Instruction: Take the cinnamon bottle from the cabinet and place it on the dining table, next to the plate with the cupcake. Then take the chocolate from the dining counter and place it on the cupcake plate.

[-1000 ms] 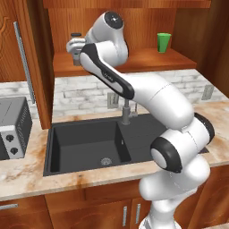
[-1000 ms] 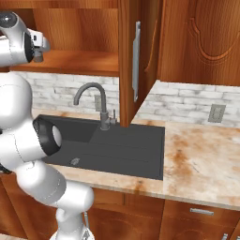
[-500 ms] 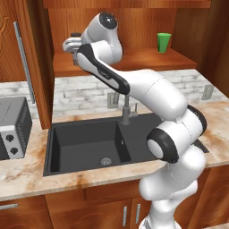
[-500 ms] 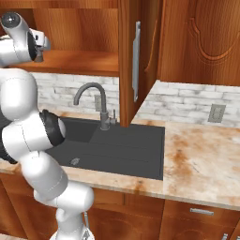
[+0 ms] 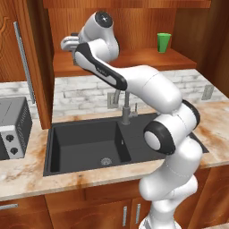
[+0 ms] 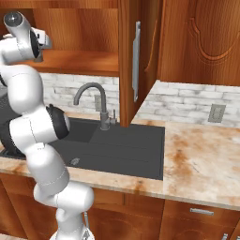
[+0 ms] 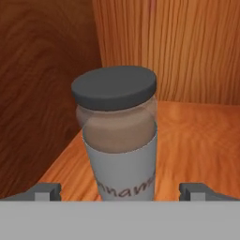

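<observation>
The cinnamon bottle (image 7: 119, 140), a small jar with a dark cap, brown contents and a pale band, stands upright on the cabinet shelf (image 7: 197, 136) close to the left wall. My gripper (image 7: 121, 193) is open, one fingertip on each side of the jar, and neither touches it. In the left base view my gripper (image 5: 69, 43) reaches into the left end of the cabinet (image 5: 134, 58). My hand also shows at the shelf in the right base view (image 6: 43, 39). The dining table, plate, cupcake and chocolate are out of view.
A green cup (image 5: 163, 42) stands at the shelf's right end. Both cabinet doors hang open, each with a long metal handle (image 5: 24, 62) (image 6: 136, 61). Below lie a dark sink (image 5: 89, 143) with a faucet (image 5: 126, 109), and a toaster (image 5: 11, 127) sits at left.
The arm has swung leftward, and the hand has shifted a little further forward into the cabinet. The jaws have stayed open.
</observation>
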Tool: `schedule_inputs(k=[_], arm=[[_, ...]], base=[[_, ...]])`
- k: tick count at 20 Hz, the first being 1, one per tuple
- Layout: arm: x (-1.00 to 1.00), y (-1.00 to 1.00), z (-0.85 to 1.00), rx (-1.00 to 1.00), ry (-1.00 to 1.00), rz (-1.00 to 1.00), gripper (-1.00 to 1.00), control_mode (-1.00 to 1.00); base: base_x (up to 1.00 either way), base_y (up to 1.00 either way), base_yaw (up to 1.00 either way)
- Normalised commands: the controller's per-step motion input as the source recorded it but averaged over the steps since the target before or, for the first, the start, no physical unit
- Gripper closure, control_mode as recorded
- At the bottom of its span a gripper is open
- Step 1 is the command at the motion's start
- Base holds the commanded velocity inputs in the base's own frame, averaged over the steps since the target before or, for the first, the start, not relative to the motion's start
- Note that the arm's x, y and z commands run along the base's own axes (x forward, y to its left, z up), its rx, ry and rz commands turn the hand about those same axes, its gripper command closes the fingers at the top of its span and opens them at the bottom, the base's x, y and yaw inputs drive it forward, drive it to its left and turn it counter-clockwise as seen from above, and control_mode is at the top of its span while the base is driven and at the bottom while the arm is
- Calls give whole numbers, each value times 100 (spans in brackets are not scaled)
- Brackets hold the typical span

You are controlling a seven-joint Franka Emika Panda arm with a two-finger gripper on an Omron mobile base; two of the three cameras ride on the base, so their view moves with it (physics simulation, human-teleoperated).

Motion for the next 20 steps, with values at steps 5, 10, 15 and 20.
schedule_inputs(k=[5,10,15,20], arm=[[17,3,-2,-1,0,0,-100,-100],[23,8,-4,-1,0,0,-100,-100],[16,11,0,-1,0,0,-100,-100],[3,2,0,0,0,0,100,-100]], base=[[0,0,0],[0,0,0],[0,0,0],[0,0,0]])
